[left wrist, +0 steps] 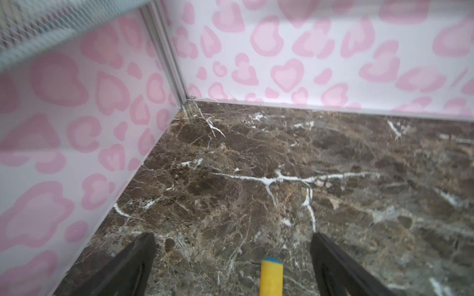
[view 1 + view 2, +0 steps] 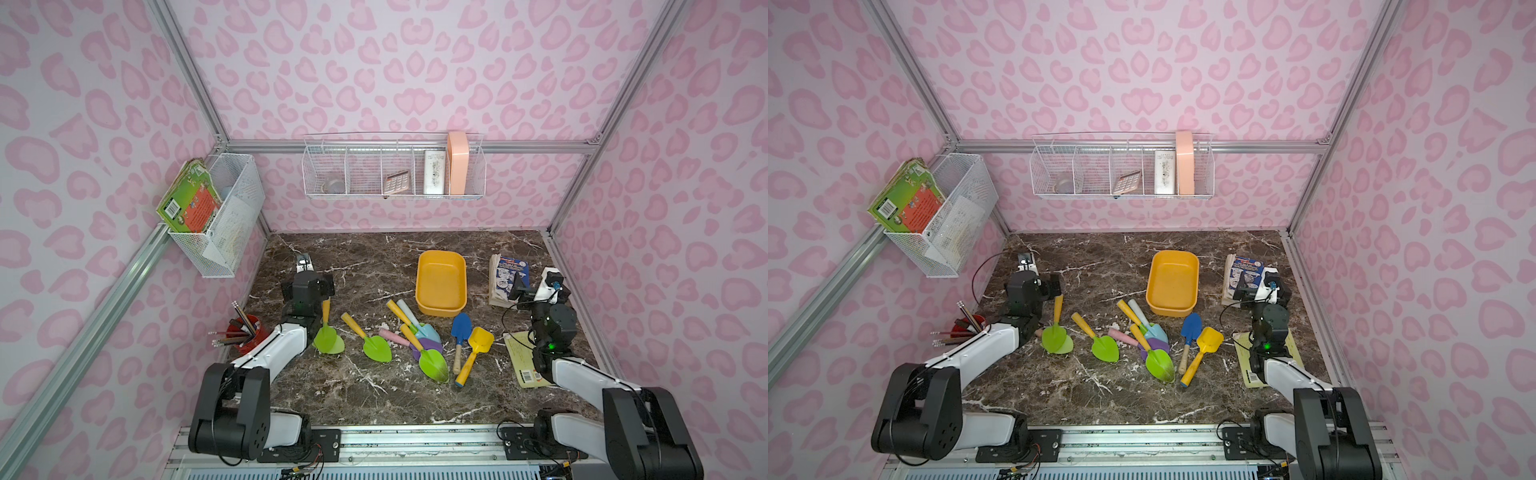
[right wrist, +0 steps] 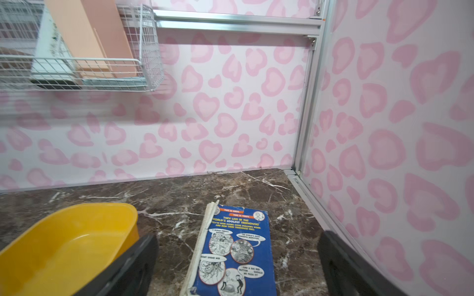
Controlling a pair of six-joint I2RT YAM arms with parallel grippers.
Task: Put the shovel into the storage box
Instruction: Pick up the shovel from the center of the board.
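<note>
The storage box point(image 2: 441, 286) point(image 2: 1173, 282) is a yellow-orange tub, empty, at the back middle of the marble table; its corner point(image 3: 64, 246) shows beside my right gripper. Several toy shovels lie in front of it: three green ones point(image 2: 327, 336) point(image 2: 376, 347) point(image 2: 432, 363), a blue one point(image 2: 460, 328), a yellow one point(image 2: 478, 345). My left gripper point(image 2: 308, 291) point(image 1: 233, 235) is open above the leftmost green shovel's yellow handle point(image 1: 271, 276), whose tip lies between the fingers, untouched. My right gripper point(image 2: 530, 293) point(image 3: 237, 235) hangs open over a blue book.
A blue book point(image 2: 507, 278) point(image 3: 238, 251) lies right of the box, a yellow booklet point(image 2: 523, 361) under the right arm. A red pencil cup point(image 2: 245, 330) stands at the left edge. White wire baskets point(image 2: 395, 170) point(image 2: 220, 216) hang on the walls.
</note>
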